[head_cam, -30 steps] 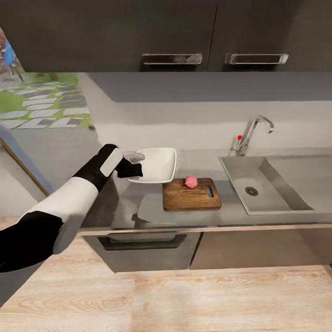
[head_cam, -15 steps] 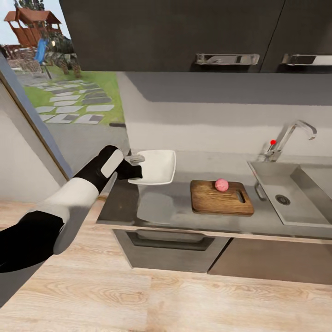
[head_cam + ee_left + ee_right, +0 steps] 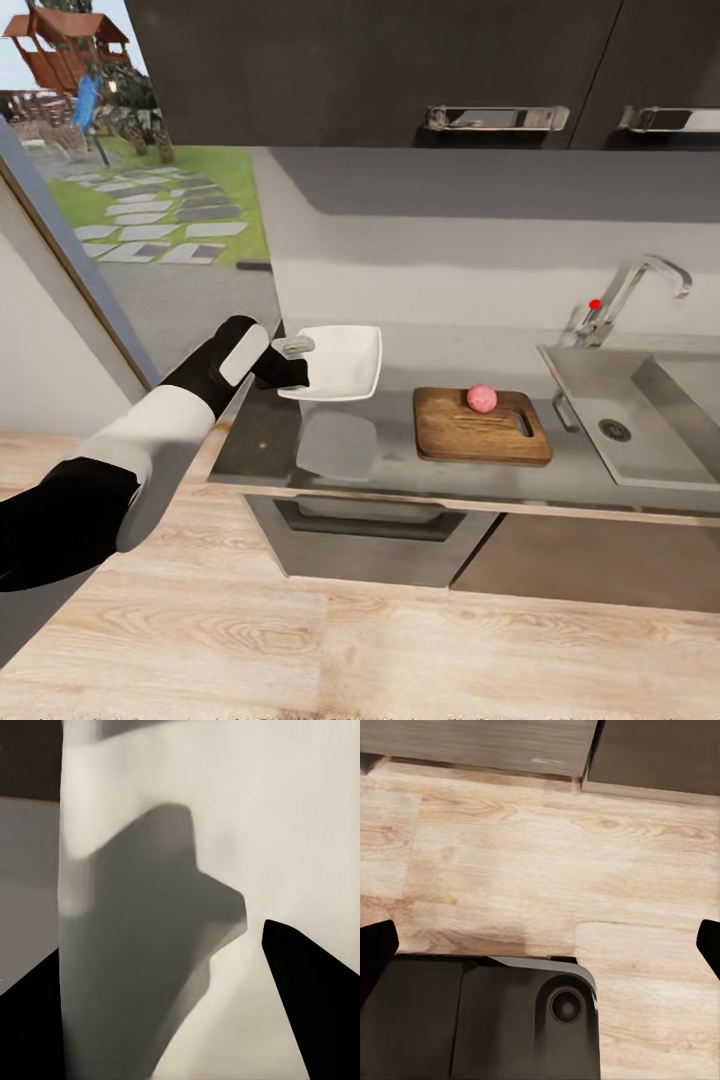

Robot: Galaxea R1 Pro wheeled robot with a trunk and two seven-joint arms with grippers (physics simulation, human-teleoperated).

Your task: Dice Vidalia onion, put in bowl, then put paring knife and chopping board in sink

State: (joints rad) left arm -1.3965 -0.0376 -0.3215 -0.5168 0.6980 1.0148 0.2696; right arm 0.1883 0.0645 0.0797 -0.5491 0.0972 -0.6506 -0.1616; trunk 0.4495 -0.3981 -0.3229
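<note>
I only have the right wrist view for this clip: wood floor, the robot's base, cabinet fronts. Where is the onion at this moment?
Observer: In the head view the onion sits whole on the chopping board, which lies on the countertop left of the sink.
Operator: And the bowl?
Observer: The bowl is left of the board and apart from it, with the left end effector shut on its left rim.
Operator: Is it resting on the counter?
Observer: It looks raised. A dim patch, a shadow or reflection, lies on the countertop below it.
</note>
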